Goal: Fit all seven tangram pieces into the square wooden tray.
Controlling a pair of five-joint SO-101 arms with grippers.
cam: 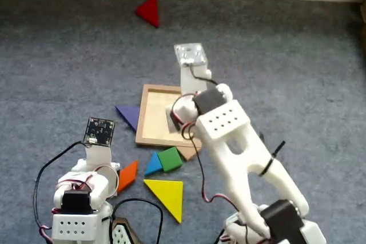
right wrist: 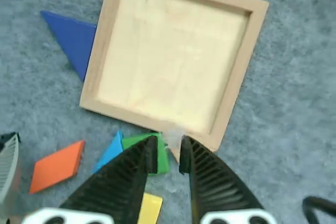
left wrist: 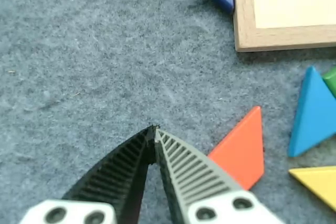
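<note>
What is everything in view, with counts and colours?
wooden tray: one, pale wood, empty, mid-carpet
red triangle: one, far edge
dark blue triangle: one, beside the tray
green square: one, by tray's near side
light blue triangle: one, beside green square
orange parallelogram: one, near left end effector
yellow triangle: one, nearest the arms
tan piece: one, beside green square
carpet: one, grey, underneath everything
left end effector: one, shut, over carpet
right end effector: one, open, above tray edge
</note>
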